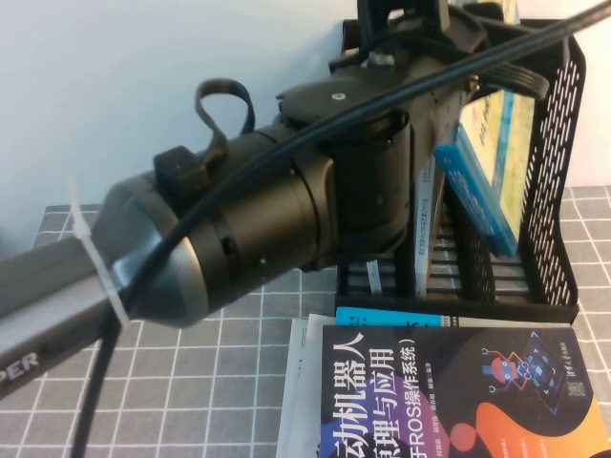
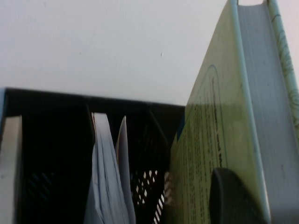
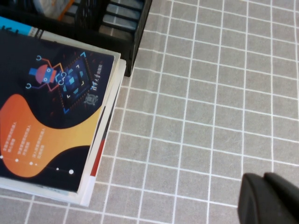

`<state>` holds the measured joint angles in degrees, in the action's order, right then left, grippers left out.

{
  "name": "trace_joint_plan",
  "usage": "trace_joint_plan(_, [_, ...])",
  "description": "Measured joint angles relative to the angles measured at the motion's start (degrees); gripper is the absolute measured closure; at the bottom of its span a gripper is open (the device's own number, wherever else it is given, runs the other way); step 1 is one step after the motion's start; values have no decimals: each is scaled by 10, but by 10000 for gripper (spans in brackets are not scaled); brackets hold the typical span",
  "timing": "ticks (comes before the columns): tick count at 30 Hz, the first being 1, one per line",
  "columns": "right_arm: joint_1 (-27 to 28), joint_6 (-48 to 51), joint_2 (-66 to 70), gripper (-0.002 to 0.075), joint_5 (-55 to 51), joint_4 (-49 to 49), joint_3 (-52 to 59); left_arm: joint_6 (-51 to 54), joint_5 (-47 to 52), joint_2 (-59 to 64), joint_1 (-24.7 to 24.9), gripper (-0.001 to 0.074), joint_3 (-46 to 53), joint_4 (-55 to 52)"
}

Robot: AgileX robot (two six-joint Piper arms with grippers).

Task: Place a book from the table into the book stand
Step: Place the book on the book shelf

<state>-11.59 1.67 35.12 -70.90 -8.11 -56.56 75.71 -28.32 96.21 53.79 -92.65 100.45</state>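
The book (image 1: 503,134), pale yellow-green with a blue spine, stands tilted in the right slot of the black book stand (image 1: 563,191). My left arm (image 1: 286,210) reaches over the stand from above. In the left wrist view my left gripper (image 2: 254,200) is shut on the book (image 2: 215,140). One dark finger (image 2: 229,198) presses on its cover and the other is hidden behind it. My right gripper (image 3: 268,198) is shut and empty, low over the grey grid table (image 3: 210,93), to the right of the stand.
A black-covered book (image 1: 458,401) with orange and blue art lies on other books in front of the stand; it also shows in the right wrist view (image 3: 51,107). Thin white books (image 2: 105,177) stand in the stand's middle slot. Grid cloth (image 1: 191,382) lies to the left.
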Motion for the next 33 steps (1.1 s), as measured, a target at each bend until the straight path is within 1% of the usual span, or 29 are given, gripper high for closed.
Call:
trace_joint_plan(5, [0,-2,0,729,0,0,0,17,14,9,2,542,0,11])
trace_joint_plan(14, [0,-4,0,729,0,3,0,20,1,9,2,542,0,11])
trace_joint_plan(21, [0,-5,0,729,0,7,0,-23,65,18,2,542,-26,11])
trace_joint_plan(26, [0,6,0,729,0,8,0,-4,55,30,1,540,-51,11])
trace_joint_plan(33, [0,12,0,729,0,0,0,-2,45,44,2,540,-58,11])
